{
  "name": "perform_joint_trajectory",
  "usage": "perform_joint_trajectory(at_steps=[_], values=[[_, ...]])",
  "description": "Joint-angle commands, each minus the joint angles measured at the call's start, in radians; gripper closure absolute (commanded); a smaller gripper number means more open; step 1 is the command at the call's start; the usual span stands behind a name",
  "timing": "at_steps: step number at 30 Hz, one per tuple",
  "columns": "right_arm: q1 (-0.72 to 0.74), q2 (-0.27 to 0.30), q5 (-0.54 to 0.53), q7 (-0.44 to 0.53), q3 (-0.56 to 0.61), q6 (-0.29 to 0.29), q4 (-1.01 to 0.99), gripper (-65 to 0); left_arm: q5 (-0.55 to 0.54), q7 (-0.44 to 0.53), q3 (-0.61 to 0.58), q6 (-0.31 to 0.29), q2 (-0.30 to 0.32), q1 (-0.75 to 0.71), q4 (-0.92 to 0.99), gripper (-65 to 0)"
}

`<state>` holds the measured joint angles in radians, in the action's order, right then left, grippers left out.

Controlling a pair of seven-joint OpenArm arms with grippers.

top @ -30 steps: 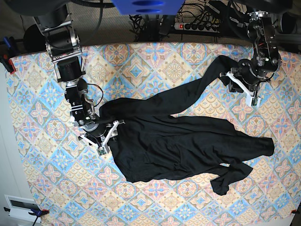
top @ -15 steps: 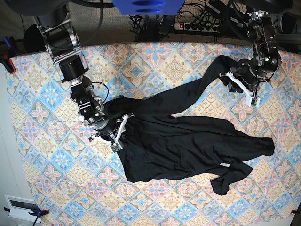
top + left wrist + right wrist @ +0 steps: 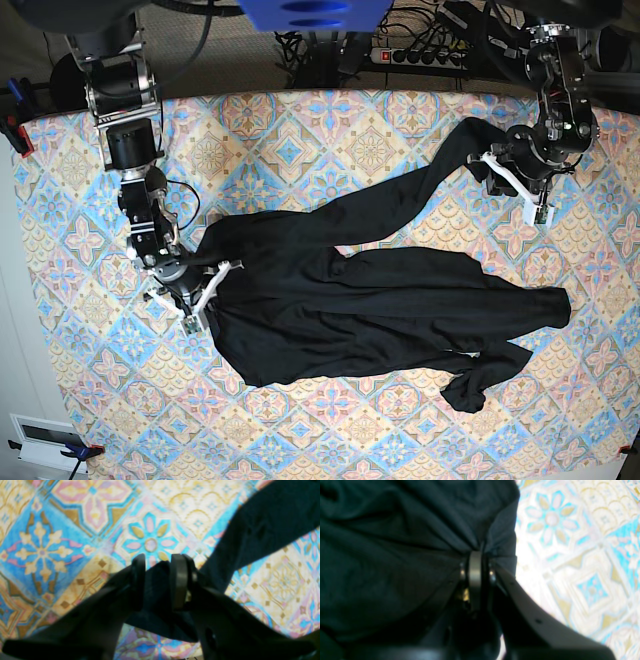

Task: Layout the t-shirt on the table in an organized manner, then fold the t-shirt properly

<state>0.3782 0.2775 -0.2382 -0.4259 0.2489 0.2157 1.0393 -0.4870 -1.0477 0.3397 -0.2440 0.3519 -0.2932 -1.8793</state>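
We read this as the spreading-out stage: the black t-shirt lies crumpled across the middle of the table, nowhere near flat yet, no fold started

Right gripper sits at the shirt's edge on the base view's left side, jaws pinched tight on a bunch of fabric; the right wrist view shows cloth gathered into creases that run straight into the closed right gripper, so we call it clenched on the t-shirt. We think that grip is there to drag this side outward and take out slack

Left gripper is at the shirt's far corner, where a long strip of cloth, maybe a sleeve, runs up from the body. In the left wrist view the left gripper has its jaws partly apart with dark t-shirt fabric below them, so not grasping the shirt there, just hovering still while the other arm pulls

Bottom corner of the shirt, nearest the table's front edge, is bunched and twisted; that part needs smoothing before any fold. Risk we see: thin slick fabric slipping out of a pinch
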Motion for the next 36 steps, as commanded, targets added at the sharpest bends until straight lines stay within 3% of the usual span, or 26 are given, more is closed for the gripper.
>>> perform_joint_trajectory(at_steps=[1,6,13,25,36], values=[[0.028,0.019,-0.005,0.017,-0.007,-0.002,0.039,0.0,-0.008,0.014,0.006,-0.002,0.012,0.004,-0.016,-17.4],[0.028,0.081,-0.008,0.012,-0.007,-0.002,0.091,-0.2,-0.008,0.014,0.006,-0.002,0.012,0.015,-0.016,-17.4],[0.023,0.076,-0.01,0.012,-0.098,-0.002,0.086,-7.5,-0.008,0.007,0.006,-0.002,0.017,0.044,-0.015,-17.4],[0.023,0.076,-0.01,0.012,-0.104,-0.002,0.085,-11.9,-0.008,0.007,0.006,-0.002,0.017,0.041,-0.015,-17.4],[0.025,0.076,-0.008,0.023,-0.104,-0.002,-0.035,-12.4,-0.008,0.007,0.006,-0.002,0.017,0.039,-0.018,-17.4]])
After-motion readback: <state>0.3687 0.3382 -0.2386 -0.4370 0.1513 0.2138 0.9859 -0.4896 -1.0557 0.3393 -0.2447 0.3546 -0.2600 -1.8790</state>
